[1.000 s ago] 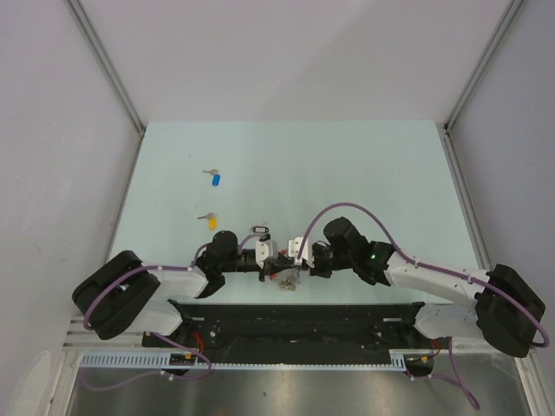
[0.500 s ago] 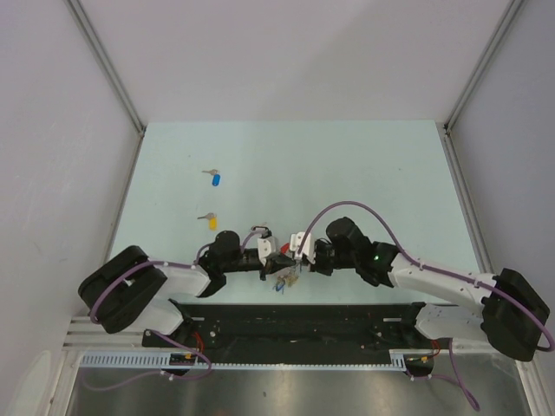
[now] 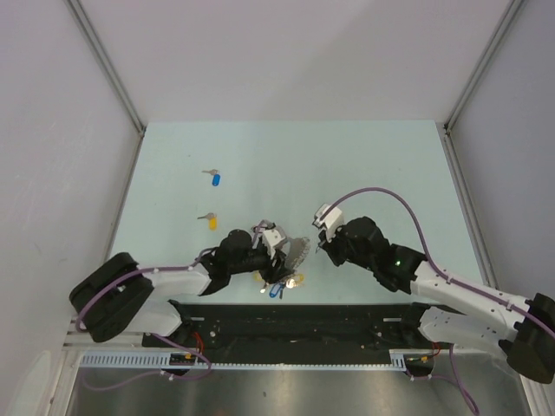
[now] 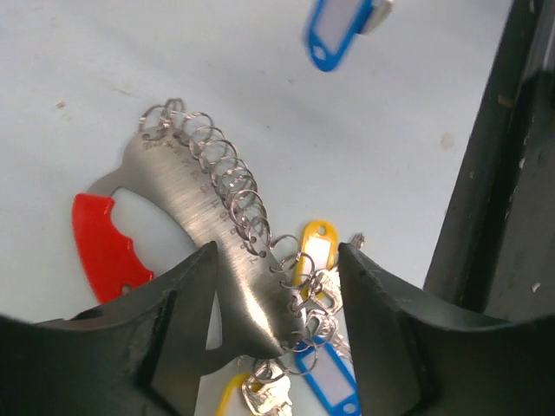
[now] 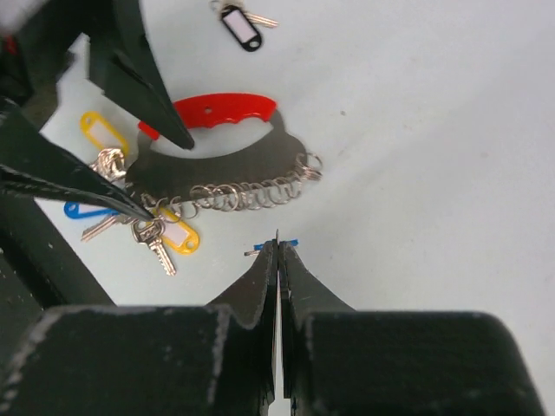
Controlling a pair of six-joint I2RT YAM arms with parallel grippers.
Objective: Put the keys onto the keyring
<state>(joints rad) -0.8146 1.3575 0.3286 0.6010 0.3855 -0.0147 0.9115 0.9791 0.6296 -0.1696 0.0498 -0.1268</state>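
- Keyring (image 4: 195, 204) is lying flat on the table (image 3: 347, 165) near its front edge, close to my arms' bases. Its silver plate is running between the fingers of my left gripper (image 4: 276, 250).
- My left jaws are standing apart, one finger on each side of the plate, grasping nothing.
- Red arc (image 5: 221, 108) is sitting on the plate's inner side, opposite the row of small rings (image 4: 227, 173) lining its outer curve.
- Keys (image 4: 316, 251) with yellow and blue tags are bunching on the rings at the end nearest my left wrist, spreading out over the table.
- My right gripper (image 5: 277, 247) is pointing down at bare table just beside the keyring, apart from it, with its jaws pressed tight together.
- Blue sliver (image 5: 289, 243) is peeking out at those fingertips; whether it is being pinched I cannot tell.
- Blue tag (image 4: 334, 33) is showing beyond the keyring's far end in the left wrist view.
- Blue key (image 3: 214, 178) and yellow key (image 3: 209, 220) are lying loose farther out on my left side, well apart from the keyring.
- Black-rimmed tag (image 5: 241, 23) is lying past the red arc, apart from it.
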